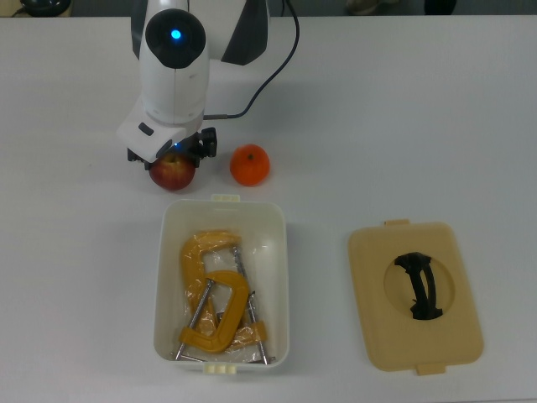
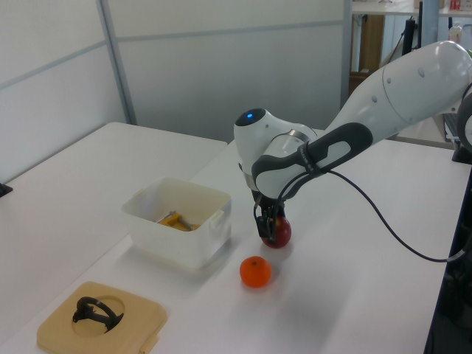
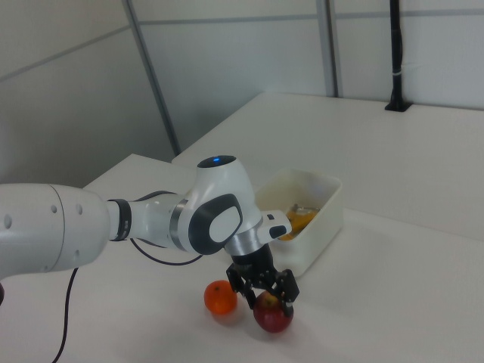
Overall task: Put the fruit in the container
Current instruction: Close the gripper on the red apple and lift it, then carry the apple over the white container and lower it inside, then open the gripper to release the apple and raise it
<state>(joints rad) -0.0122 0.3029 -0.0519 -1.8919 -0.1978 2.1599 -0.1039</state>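
A red apple [image 1: 172, 174] lies on the white table just beyond the container's short end, in the top view. My gripper [image 3: 263, 293] is lowered onto it and closed on it, one finger on each side of the apple's upper half. The arm's wrist hides the apple's top in the top view. An orange [image 1: 250, 164] rests on the table to the top view's right of the apple, a small gap between them. The white rectangular container [image 1: 168, 277] stands close by; neither fruit is in it.
A yellow C-clamp [image 1: 214, 294] lies inside the container. A flat tan lid [image 1: 369, 336] with a black handle rests on the table at the top view's lower right. The arm's black cable [image 1: 277, 63] trails across the table behind the fruit.
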